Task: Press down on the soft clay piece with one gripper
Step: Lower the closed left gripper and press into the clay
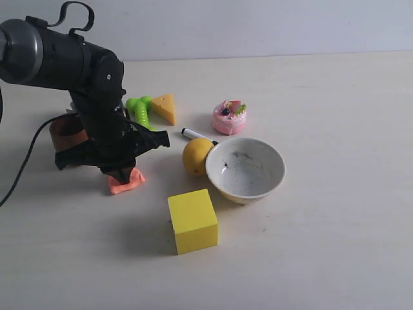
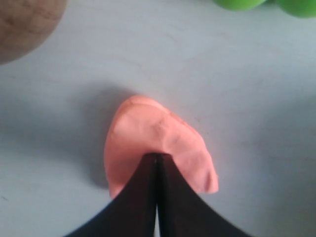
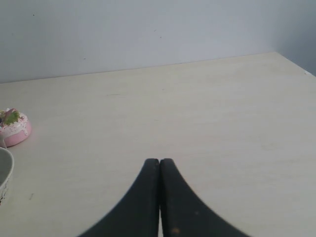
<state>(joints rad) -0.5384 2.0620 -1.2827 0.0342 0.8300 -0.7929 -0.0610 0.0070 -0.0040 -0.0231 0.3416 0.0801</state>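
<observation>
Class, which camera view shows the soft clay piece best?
The left wrist view: the soft clay piece fills the middle of the picture, with the shut left pincer over it. The exterior view shows much of it, but small, beneath that pincer. The right wrist view does not show it.

Tabletop [image 1: 348,129] right of white bowl [image 1: 246,169] — bare, open, yellow cube [image 1: 193,221], lemon [image 1: 197,155], green toy [image 1: 139,110], cheese wedge [image 1: 164,108] standing near soft clay piece [image 1: 129,183].
</observation>
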